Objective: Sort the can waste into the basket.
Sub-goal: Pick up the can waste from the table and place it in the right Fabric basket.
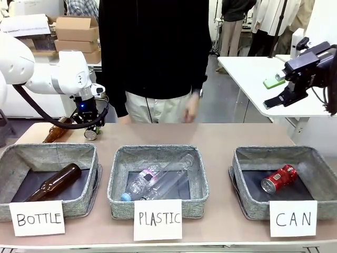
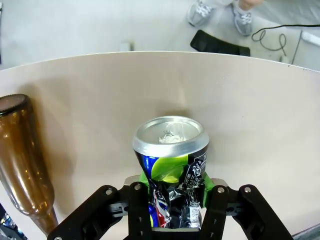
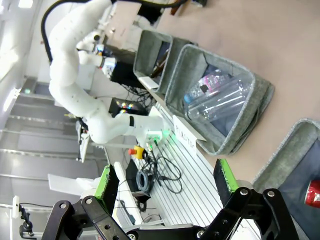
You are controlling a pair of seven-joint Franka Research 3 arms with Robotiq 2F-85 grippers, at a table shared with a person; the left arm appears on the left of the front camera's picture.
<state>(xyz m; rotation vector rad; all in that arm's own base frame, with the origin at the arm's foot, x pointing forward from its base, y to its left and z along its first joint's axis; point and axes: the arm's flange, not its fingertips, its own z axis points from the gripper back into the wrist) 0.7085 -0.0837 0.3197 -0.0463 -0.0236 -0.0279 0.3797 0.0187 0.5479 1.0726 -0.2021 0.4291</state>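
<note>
**Step in hand, by judgement:** pick-up of the second can; grip made, lift not yet begun.

**Far left, near the table's far edge:** left gripper (image 1: 90,128) pointed down, jaws clamped on the dark can (image 2: 171,160) with yellow-green marks. In the left wrist view, crumpled lower body of the can pinched between the green pads (image 2: 144,176), silver top projecting beyond the fingertips. Resting on the table (image 2: 250,125) or just above it: cannot tell. Close by on the table, apart from the can: brown bottle (image 2: 20,160), no part of this task.

**Along the front, left to right:** BOTTLE basket (image 1: 47,149) with a second brown bottle (image 1: 55,182); PLASTIC basket (image 1: 158,150) with clear bottles (image 1: 158,182); CAN basket (image 1: 279,152) holding the red can (image 1: 279,178) on its side.

**Upper right:** right gripper (image 1: 275,101) raised well above the table, jaws wide apart, empty.

**Next move, by judgement:** straight lift clear of the brown bottle, long carry rightward past the two nearer baskets, release above the CAN basket beside the red can. Possible slip, given the dented wall under the pads.
</note>
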